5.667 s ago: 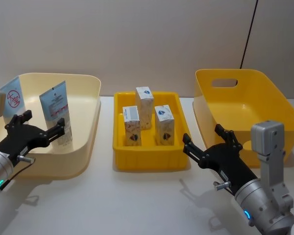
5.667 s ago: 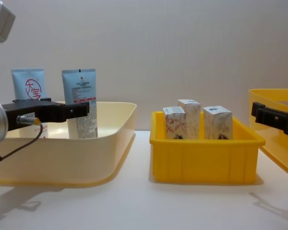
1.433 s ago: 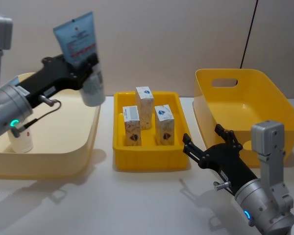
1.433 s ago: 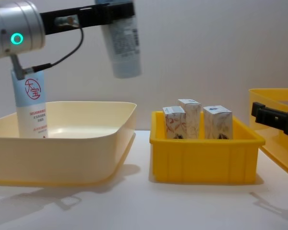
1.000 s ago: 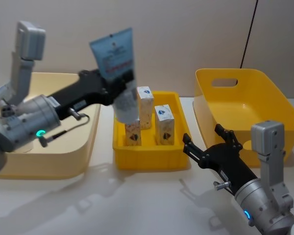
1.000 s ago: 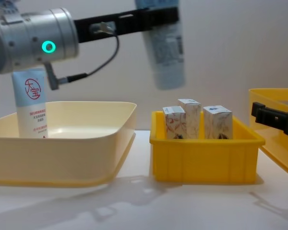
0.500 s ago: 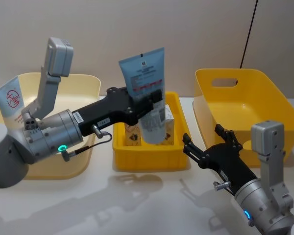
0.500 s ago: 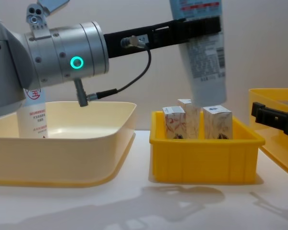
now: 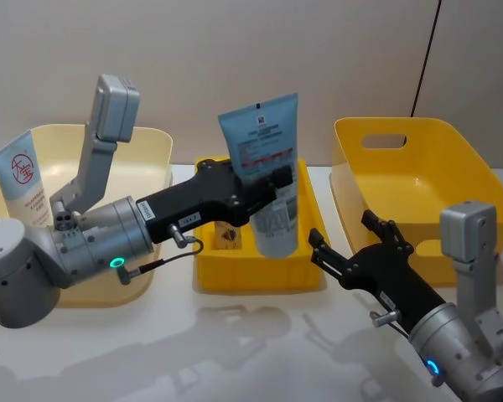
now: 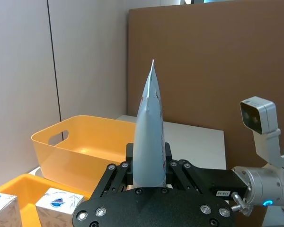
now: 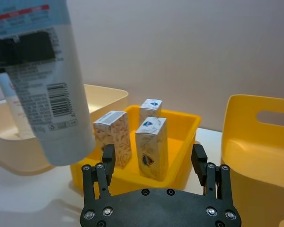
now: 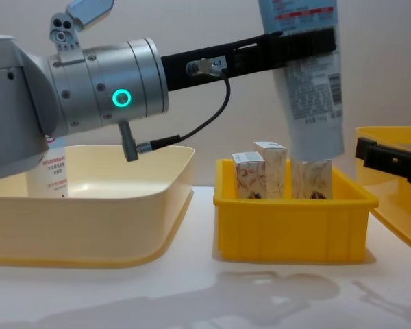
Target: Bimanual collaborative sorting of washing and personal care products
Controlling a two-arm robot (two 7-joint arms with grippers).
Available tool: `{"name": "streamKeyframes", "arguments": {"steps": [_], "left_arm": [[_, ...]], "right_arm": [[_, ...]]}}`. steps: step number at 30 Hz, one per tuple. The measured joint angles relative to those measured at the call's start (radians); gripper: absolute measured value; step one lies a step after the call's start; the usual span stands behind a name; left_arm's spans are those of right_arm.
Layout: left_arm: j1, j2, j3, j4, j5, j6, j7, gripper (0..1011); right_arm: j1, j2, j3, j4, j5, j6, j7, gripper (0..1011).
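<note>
My left gripper (image 9: 267,186) is shut on a light blue and white tube (image 9: 264,167), crimped end up and white cap end down. It holds the tube upright above the right part of the yellow tray (image 9: 260,280); in the chest view the tube (image 12: 314,82) hangs over the boxes. My right gripper (image 9: 342,230) is open, low at the tray's front right, just right of the tube and apart from it. In the right wrist view the open right gripper (image 11: 154,158) has the tube (image 11: 52,94) off to one side. A second tube with a red circular logo (image 9: 21,177) stands in the cream bin (image 9: 151,142).
Small printed boxes (image 12: 274,171) stand in the yellow tray. A yellow bin (image 9: 419,167) with a handle slot sits at the right. White tabletop lies in front of the containers.
The left arm lifted the tube out of the cream bin and carried it right, over the yellow tray, closer to the right gripper. The right gripper shifted slightly.
</note>
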Motion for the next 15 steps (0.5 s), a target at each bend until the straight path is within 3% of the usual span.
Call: {"name": "streamKeyframes", "arguments": {"steps": [9,15], "left_arm": [[0.001,-0.001,0.004,0.000,-0.002,-0.001,-0.006,300],[0.001,-0.002,0.006,0.000,-0.003,-0.002,-0.008,300]], "right_arm": [[-0.026,0.054,0.033,-0.052,0.085,0.040,0.099,1001],[-0.069,0.121,0.081,-0.105,0.168,0.076,0.194,1001]]}}
